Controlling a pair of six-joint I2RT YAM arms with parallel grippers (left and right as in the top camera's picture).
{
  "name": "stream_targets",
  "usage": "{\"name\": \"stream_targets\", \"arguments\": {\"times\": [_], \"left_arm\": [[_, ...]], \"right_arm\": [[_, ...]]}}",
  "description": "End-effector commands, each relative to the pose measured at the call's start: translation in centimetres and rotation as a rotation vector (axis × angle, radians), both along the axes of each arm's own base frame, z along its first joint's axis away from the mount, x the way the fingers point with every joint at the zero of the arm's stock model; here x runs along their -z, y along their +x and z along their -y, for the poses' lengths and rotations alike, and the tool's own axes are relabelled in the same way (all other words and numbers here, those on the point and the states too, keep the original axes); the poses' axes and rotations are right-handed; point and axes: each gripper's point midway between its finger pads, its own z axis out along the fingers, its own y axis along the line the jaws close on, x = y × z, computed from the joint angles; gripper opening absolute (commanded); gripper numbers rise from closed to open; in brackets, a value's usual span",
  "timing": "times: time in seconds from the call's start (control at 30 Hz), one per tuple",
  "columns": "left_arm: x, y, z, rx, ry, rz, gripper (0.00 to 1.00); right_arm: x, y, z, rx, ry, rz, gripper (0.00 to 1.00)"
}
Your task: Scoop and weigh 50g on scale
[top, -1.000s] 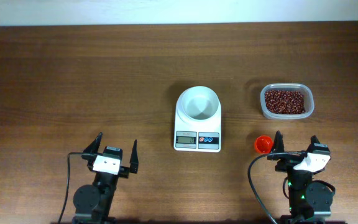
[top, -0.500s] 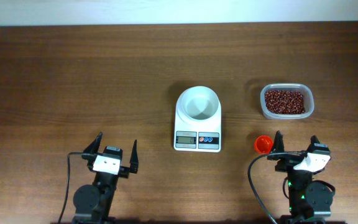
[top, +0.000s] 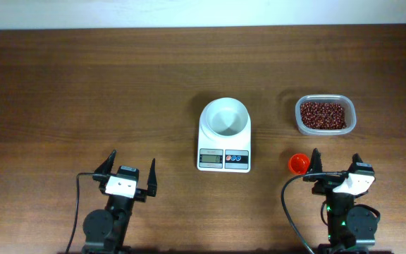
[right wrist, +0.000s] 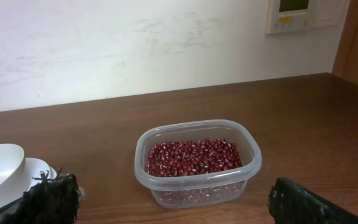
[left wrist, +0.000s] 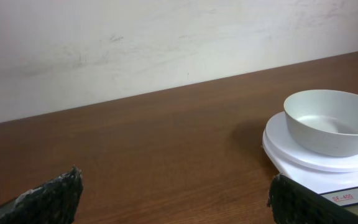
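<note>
Task is judged to be at its start. The scale is seen at centre of the overhead view, and its bowl is empty; nothing is weighed yet. The tub of red beans is found at right of centre, full. A red scoop is noted below it, just beside the right gripper, unheld. The left gripper, lower left, and the right one are spread wide, grasping nothing. All scooping is left.

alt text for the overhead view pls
A white scale with an empty bowl sits centred on a wooden table. To its right is a clear tub of red beans, a small red cup nearer the robot. The left fingers and right fingers stand open, empty.
</note>
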Motion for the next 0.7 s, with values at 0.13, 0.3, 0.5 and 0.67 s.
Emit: {"name": "stream_targets", "arguments": {"times": [0.13,0.3,0.5,0.67], "left_arm": [[0.1,0.0,-0.1,-0.008,-0.012,0.000,0.99],[-0.2,0.0,-0.1,-0.007,-0.014,0.014,0.99],[-2.5,-0.2,0.3,0.020,-0.019,0.071,0.99],[-3.8,-0.4,0.3,0.018,-0.059,0.092,0.99]], "right_arm": [[0.2,0.0,0.1,0.003,0.004,-0.003,0.99],[0.2,0.0,0.1,0.003,0.004,-0.003,0.99],[0.2,0.0,0.1,0.003,0.004,-0.003,0.99],[0.2,0.0,0.1,0.003,0.004,-0.003,0.99]]}}
